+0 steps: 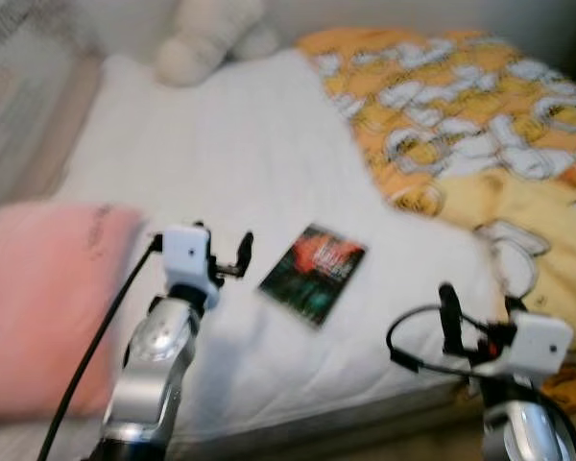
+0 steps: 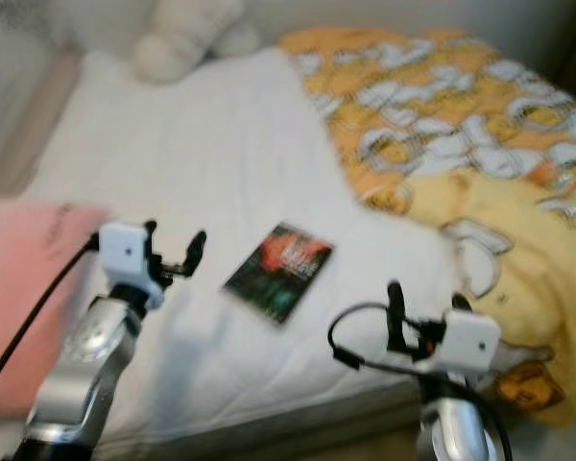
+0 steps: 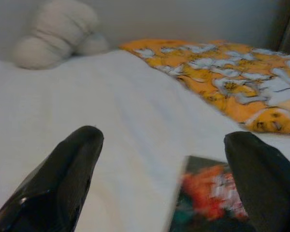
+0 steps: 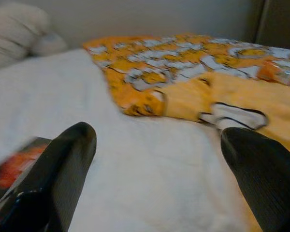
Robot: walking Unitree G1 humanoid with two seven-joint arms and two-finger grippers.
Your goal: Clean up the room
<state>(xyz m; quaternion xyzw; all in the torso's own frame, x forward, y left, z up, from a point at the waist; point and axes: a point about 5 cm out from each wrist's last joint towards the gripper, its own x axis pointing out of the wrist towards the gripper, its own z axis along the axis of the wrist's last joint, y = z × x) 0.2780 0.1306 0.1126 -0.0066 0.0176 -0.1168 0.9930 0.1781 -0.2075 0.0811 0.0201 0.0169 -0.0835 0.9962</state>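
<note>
Book (image 1: 313,272), dark-covered with a red design, lies flat on the white bed (image 1: 221,163) near its front edge, skewed to that edge, with a yellow patterned quilt (image 1: 480,115) bunched toward the bed's far right corner and a pink cushion (image 1: 38,298) at the front left corner. The left gripper (image 1: 232,261) hovers just beside the book, fingers spread wide and holding nothing; the right gripper (image 4: 159,179) stands over the front right edge, likewise spread and empty. Risk noted: the book lies flush on soft bedding, so a finger may push it rather than get beneath it. The frames are blurred, probably from motion, so the aim could land off the cover.
</note>
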